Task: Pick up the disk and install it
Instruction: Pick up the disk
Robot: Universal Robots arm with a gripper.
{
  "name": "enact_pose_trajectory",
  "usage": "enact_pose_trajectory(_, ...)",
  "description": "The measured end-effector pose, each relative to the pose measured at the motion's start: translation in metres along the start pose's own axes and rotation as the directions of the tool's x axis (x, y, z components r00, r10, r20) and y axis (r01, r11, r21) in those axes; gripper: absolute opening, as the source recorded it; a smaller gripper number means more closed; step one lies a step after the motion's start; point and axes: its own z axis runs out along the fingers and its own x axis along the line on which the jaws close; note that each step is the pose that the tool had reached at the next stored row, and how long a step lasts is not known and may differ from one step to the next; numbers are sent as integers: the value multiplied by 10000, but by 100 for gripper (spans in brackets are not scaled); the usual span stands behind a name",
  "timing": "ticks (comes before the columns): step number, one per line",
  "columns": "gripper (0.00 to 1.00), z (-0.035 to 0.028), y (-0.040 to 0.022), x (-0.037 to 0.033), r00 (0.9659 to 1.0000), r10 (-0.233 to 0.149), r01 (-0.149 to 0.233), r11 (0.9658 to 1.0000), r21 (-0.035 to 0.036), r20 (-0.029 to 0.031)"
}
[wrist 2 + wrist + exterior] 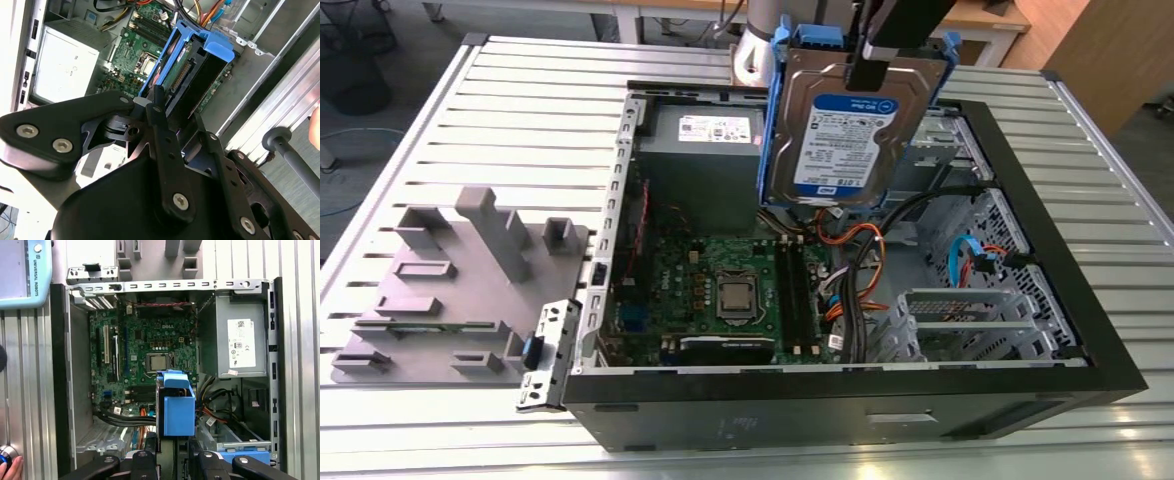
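Slatted metal tabletop (494,100), pale grey, brightly lit. Beyond it: wood-topped desk (987,14) on white legs. Wooden panel (1107,60) at the exterior view's right. Grey floor (360,190) and dark wire bin (354,70) at its left.

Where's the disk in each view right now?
Exterior view: disk upright, above the open computer case.
Second wrist view: disk edge-on, over the circuit board.
First wrist view: disk end-on, blue rail facing, by the processor.
Shared landmark: power supply with white sticker.
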Motion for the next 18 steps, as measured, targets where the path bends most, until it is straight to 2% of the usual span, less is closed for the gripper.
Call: enact_pose_trajectory(18,35,-2,-13,222,10000,0,0,10000,0,-9)
